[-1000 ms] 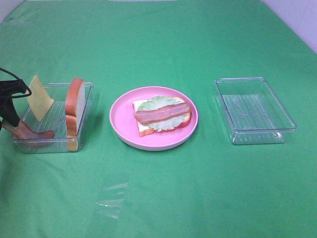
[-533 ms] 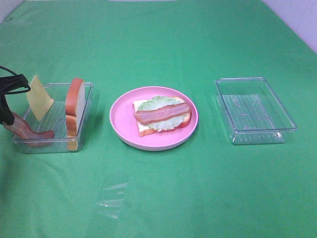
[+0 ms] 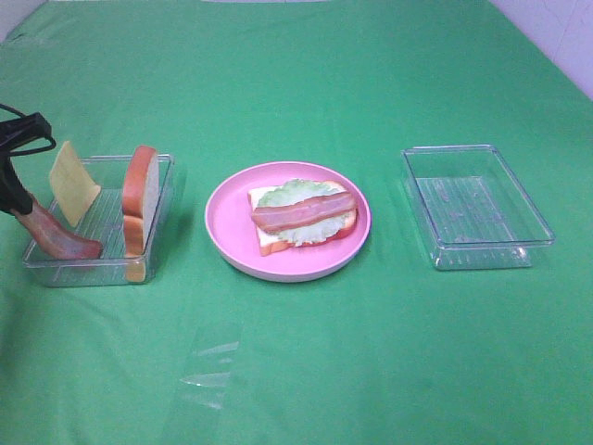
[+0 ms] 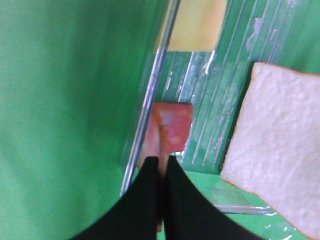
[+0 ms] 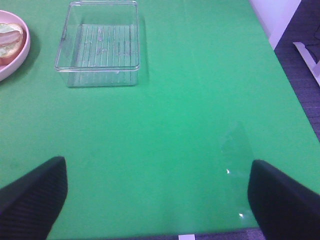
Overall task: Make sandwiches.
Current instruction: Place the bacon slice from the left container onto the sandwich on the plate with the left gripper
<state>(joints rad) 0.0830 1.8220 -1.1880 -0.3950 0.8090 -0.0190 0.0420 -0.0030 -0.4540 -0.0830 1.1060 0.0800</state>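
Observation:
On the pink plate (image 3: pixel 225 222) lies a stack of white bread (image 3: pixel 267 239), green lettuce (image 3: pixel 295 193) and a bacon strip (image 3: pixel 304 213). The left clear tray (image 3: pixel 159 199) holds an upright bread slice (image 3: pixel 141 199) (image 4: pixel 280 175), a yellow cheese square (image 3: pixel 72 183) (image 4: pixel 197 25) and a second bacon strip (image 3: pixel 60 240) (image 4: pixel 172 131). My left gripper (image 3: pixel 20 206) (image 4: pixel 161 165) is shut on the upper end of that bacon strip at the tray's left side; the strip slants down into the tray. My right gripper (image 5: pixel 155 195) is open above bare cloth, out of the high view.
An empty clear tray (image 3: pixel 476 206) (image 5: pixel 98 42) stands right of the plate. Green cloth (image 3: pixel 306 352) covers the table. The table's right edge, with the floor beyond it, shows in the right wrist view.
The left gripper has closed on the bacon strip's end and risen slightly, tilting the strip up out of the tray floor. The right arm has not moved.

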